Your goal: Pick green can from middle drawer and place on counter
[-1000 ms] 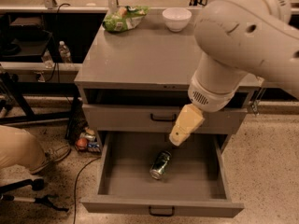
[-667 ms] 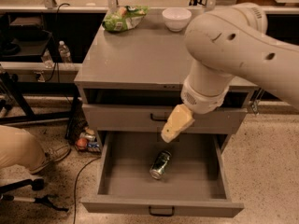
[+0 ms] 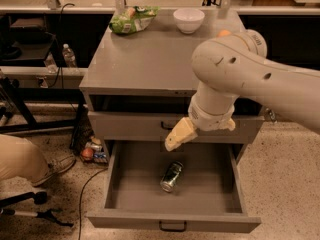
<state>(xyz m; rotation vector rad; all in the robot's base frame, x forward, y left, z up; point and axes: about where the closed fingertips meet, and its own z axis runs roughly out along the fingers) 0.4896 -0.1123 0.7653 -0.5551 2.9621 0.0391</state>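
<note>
The green can (image 3: 171, 176), silver-ended, is laid on its side, slanted, near the middle of the grey drawer (image 3: 210, 189), which is pulled open. The flat grey table (image 3: 150, 59) is set above. The claw (image 3: 178, 135) is held over the drawer's back, apart from the can.

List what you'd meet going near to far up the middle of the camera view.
Drawer front → can lying on its side inside → claw above the drawer's rear → counter → bowl at the back.
</note>
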